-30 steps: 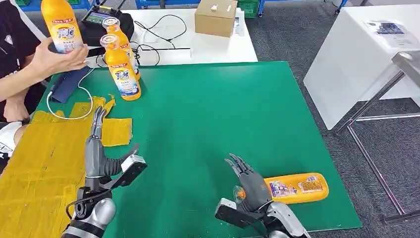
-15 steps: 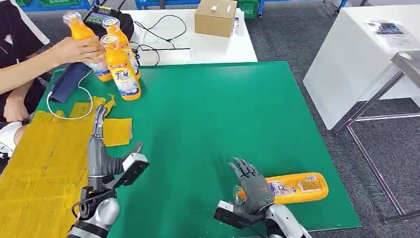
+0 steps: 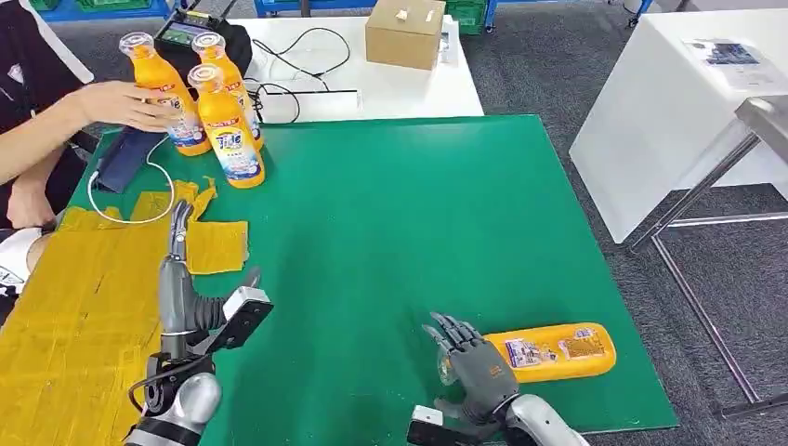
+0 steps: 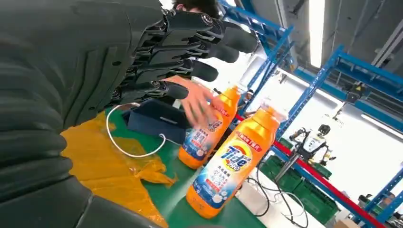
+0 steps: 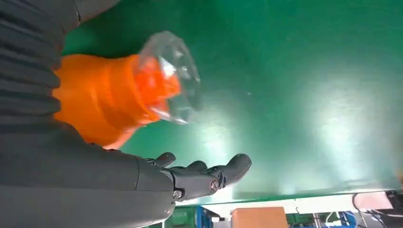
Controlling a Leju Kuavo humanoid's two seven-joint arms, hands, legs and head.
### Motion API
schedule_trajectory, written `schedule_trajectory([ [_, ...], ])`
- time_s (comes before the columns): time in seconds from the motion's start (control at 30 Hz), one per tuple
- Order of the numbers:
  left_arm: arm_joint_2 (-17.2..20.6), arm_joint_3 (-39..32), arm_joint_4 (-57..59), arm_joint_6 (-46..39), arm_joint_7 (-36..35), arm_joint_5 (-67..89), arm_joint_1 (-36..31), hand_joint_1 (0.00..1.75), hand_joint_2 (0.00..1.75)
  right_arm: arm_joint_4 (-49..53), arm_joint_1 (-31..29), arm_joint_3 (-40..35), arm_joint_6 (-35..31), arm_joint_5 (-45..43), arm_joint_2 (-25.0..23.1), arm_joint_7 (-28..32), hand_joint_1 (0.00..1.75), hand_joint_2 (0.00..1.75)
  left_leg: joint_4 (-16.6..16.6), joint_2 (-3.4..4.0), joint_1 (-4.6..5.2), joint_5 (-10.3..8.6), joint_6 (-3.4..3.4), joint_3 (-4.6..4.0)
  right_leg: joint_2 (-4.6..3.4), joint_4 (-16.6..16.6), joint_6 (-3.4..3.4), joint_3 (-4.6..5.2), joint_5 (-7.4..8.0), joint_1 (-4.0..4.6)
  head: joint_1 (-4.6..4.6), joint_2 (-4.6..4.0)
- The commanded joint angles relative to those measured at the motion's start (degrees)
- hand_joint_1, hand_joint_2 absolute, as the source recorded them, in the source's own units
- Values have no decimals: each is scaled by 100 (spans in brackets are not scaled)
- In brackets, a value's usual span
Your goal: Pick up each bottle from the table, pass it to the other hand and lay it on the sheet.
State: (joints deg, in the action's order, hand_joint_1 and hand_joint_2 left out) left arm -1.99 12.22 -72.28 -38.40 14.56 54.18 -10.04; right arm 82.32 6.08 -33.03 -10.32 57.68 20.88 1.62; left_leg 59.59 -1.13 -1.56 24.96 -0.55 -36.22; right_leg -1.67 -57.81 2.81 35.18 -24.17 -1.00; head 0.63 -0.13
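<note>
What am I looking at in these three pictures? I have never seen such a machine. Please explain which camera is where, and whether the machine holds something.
This is a humanoid robot with two silver arms ending in many-fingered hands. The wide picture comes from a camera high on its body, looking down at a green table. The other two come from cameras at its wrists, so they appear turned.

The left hand is open, fingers stretched over a yellow sheet. The right hand is open beside a lying orange bottle, next to its cap end, not gripping it; the right wrist view shows that clear cap close up.

At the far corner stand three upright orange bottles. A person's hand touches one. Behind are a cardboard box and cables.
</note>
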Motion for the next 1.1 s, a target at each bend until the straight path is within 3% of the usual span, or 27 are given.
schedule_trajectory([
  [0.03,-55,-326,7,72,-14,-36,97,0,175,732,302,-220,-95,88,690,-295,0,175,-3,4,8,6,9,12,10,0,-5,-10,-7,-4,0,0],
  [0.57,-95,-679,-195,20,116,-161,322,0,175,580,686,701,89,933,911,-1507,0,175,-15,10,9,10,16,36,16,13,-13,-33,-8,-1,0,0],
  [0.87,-50,-743,-236,-77,161,-353,290,0,175,86,692,1232,188,1006,708,-1474,0,175,-8,6,3,4,8,16,10,10,-9,-16,-2,2,0,0],
  [1.1,32,-838,-273,-38,318,-574,234,0,175,-642,626,1705,191,593,694,-874,0,175,-9,2,3,3,9,18,12,12,-7,-18,-1,2,0,0],
])
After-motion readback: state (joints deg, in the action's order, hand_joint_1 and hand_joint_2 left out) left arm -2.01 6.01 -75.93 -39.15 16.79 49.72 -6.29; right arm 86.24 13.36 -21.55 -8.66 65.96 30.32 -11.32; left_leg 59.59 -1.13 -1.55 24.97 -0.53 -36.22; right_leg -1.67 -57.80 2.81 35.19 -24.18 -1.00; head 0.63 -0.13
